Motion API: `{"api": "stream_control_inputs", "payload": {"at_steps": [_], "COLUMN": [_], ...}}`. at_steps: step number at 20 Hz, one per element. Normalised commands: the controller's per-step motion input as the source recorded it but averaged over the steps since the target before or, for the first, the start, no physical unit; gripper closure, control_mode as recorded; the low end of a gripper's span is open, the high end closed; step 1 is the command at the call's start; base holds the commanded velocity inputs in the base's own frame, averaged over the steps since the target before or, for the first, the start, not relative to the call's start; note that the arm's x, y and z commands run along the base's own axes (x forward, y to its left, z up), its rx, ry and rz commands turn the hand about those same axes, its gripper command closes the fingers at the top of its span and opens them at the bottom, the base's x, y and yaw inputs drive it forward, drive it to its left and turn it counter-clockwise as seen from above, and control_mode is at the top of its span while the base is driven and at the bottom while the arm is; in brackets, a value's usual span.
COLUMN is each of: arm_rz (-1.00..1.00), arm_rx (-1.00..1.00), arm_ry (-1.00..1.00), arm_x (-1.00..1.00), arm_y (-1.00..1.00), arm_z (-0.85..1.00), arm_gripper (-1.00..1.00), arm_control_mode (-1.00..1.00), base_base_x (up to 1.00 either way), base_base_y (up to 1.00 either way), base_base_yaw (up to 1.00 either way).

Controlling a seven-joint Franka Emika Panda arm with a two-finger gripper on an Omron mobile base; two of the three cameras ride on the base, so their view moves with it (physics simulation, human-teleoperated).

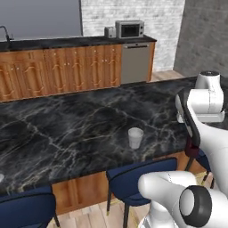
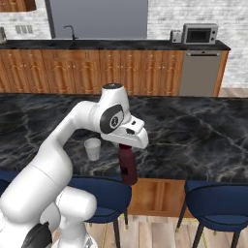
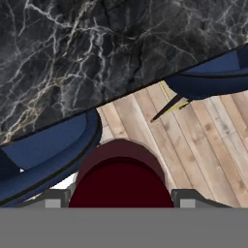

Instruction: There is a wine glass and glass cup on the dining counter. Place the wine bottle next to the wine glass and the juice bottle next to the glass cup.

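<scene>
My gripper [image 2: 127, 145] is shut on the top of the juice bottle [image 2: 128, 167], a stubby dark maroon bottle that hangs upright from it. The bottle [image 1: 192, 149] sits just off the near edge of the dining counter [image 2: 193, 131], above the wood floor between the stools. In the hand view its round maroon top [image 3: 121, 177] sits between the fingertips of the gripper [image 3: 121, 199]. The glass cup [image 2: 92, 148], a whitish tumbler [image 1: 135, 137], stands on the black marble near that front edge, to the left of the bottle. The wine glass and wine bottle are out of view.
Navy stools [image 2: 218, 198] [image 1: 142, 176] are tucked under the counter's near edge, and the wood floor between two of them lies right below the hand. Across the aisle runs a wood cabinet row with a dishwasher [image 1: 136, 62] and a microwave [image 1: 129, 29].
</scene>
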Motion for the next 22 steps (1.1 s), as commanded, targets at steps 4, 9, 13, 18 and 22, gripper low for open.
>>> {"api": "stream_control_inputs", "payload": {"at_steps": [4,9,13,18,22], "arm_rz": [0.0,0.0,0.0,0.0,0.0], "arm_rx": [0.0,0.0,0.0,0.0,0.0], "arm_ry": [0.0,0.0,0.0,0.0,0.0], "arm_x": [0.0,0.0,0.0,0.0,0.0], "arm_y": [0.0,0.0,0.0,0.0,0.0], "arm_z": [0.0,0.0,0.0,0.0,0.0], "arm_gripper": [1.0,1.0,1.0,1.0,1.0], "arm_control_mode": [1.0,1.0,1.0,1.0,1.0], "base_base_x": [0.31,0.26,0.21,0.04,0.0], "base_base_y": [-0.36,-0.39,-0.35,-0.04,0.0], "base_base_yaw": [0.22,0.21,0.18,0.03,0.0]}}
